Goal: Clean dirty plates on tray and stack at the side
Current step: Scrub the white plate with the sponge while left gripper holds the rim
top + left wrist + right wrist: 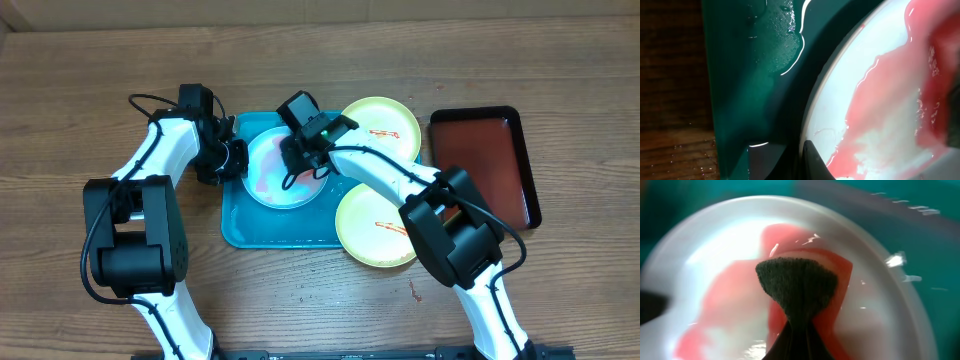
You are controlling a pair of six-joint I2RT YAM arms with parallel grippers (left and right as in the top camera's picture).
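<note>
while the white plate lies in the blue tray seen from above, the left hand meets its rim, likely steadying it. left wrist: its grip i cannot tell. right wrist: the right hand pinches a dark pad onto red sauce, to scrub.

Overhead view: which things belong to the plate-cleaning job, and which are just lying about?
Job:
blue tray
white plate, smeared red
far yellow-green plate
near yellow-green plate
scrub pad in right gripper

Lying about:
dark red tray
</note>
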